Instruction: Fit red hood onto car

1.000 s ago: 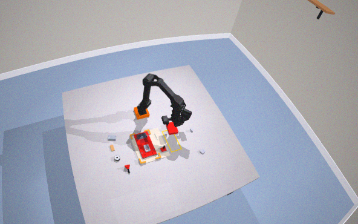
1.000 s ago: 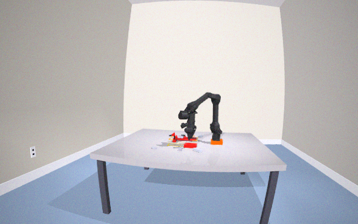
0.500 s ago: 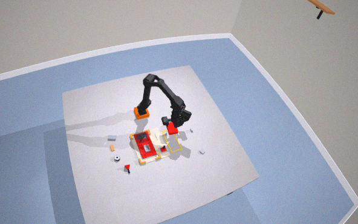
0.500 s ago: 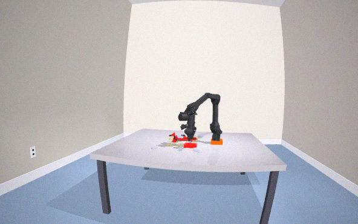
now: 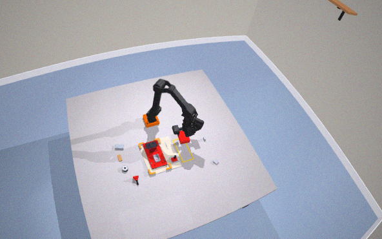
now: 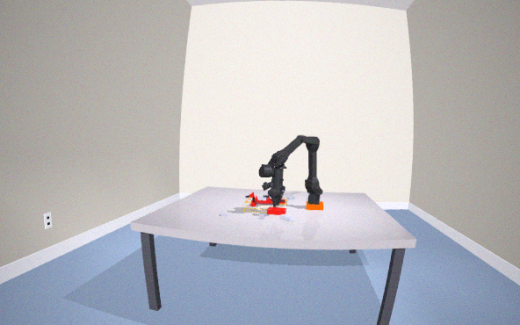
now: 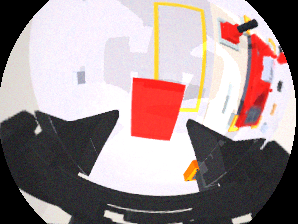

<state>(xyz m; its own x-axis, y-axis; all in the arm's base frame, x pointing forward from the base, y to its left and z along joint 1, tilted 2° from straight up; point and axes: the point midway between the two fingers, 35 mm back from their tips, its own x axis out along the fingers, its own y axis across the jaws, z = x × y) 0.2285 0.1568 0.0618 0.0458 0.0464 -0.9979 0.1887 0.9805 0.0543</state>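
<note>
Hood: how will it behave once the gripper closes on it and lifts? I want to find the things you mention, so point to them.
The hood (image 5: 184, 137) (image 6: 276, 211) (image 7: 157, 109) looks stiff: straight edges, no sag. Its flat roof and boxy form suggest it won't roll. Its smooth-looking surface might let it slip or twist under a light grip.

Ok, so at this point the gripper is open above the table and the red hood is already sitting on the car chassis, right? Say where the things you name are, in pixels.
Not quite: the red hood (image 5: 184, 137) (image 6: 276, 211) (image 7: 157, 109) lies on the table beside the chassis (image 5: 160, 162) (image 7: 258, 75), as the top view shows. The gripper is indeed open above the table.
</note>
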